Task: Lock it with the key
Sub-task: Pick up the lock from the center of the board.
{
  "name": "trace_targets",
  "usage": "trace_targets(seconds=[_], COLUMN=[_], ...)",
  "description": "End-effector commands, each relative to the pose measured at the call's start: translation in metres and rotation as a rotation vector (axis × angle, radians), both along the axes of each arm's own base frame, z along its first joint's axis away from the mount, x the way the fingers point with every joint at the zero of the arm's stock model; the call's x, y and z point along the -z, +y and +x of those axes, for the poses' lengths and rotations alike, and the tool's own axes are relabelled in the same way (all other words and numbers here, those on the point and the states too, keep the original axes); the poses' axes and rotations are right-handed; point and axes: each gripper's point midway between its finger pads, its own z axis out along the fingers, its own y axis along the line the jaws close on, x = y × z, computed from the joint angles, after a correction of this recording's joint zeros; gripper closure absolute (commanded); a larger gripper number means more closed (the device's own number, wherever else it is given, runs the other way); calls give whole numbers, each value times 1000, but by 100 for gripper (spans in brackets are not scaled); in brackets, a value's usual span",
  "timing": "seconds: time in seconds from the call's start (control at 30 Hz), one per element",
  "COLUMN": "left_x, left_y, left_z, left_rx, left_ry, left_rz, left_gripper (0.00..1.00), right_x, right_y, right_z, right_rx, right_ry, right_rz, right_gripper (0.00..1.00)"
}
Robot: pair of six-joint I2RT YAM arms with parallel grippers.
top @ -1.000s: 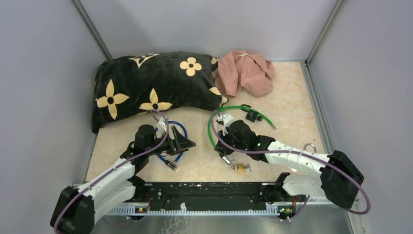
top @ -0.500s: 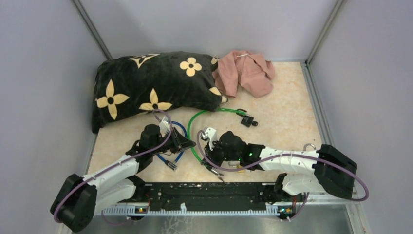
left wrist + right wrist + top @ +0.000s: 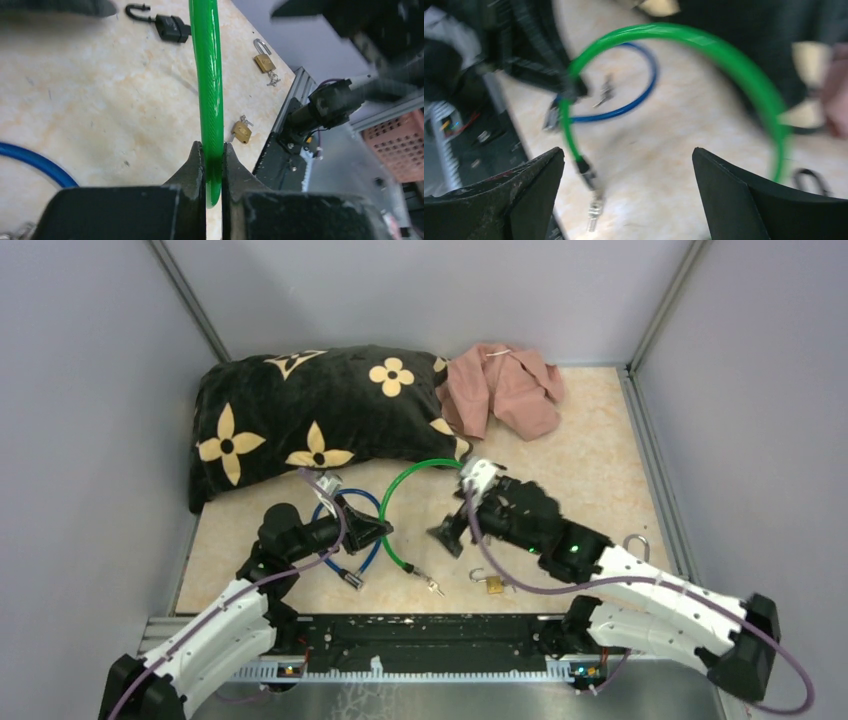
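Left wrist view: left gripper [image 3: 213, 150] is clamped tight on the green cable [image 3: 207, 75], which runs straight away from the fingers over the table [image 3: 100, 100]. The black lock body [image 3: 172, 27] with its hook lies flat beyond, just left of the cable; can't tell if they touch. A brass padlock [image 3: 242, 131] with keys on it sits near the table's front edge, and a second padlock [image 3: 263, 61], shackle open, lies further along. Top view: the cable arcs from the left gripper [image 3: 380, 530] up towards the pillow [image 3: 300, 420] and round to the right arm's wrist. The cable end [image 3: 435, 588] with its metal tip hangs loose below the left gripper, and the brass padlock [image 3: 492, 583] is just to its right. Right gripper [image 3: 447, 537] hangs just right of the loop. Right wrist view is blurred, but the fingers are spread wide with nothing between them. The blue cable [image 3: 345, 530] is coiled by the left gripper. A pink cloth [image 3: 505, 385] sits at the back, touching the pillow.
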Motion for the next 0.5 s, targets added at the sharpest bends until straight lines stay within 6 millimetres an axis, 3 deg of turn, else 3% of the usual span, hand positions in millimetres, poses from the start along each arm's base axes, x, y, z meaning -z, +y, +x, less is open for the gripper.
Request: trace_targets(seconds=[0.0,0.2,0.47], left_x=[-45,-54,-54], left_y=[5,10,11], left_z=[-5,-14,-18], left_rx=[91,107,107], left_ry=[-373,-406,-416], left_rz=[34,-3,-29], left_gripper=[100,100,100], right_x=[-22,13,61], right_y=[-67,-92,-112], right_z=[64,107,122], right_rx=[236,407,646], right_ry=[-108,-48,57], right_rz=[-57,-151,-40], right_gripper=[5,16,37])
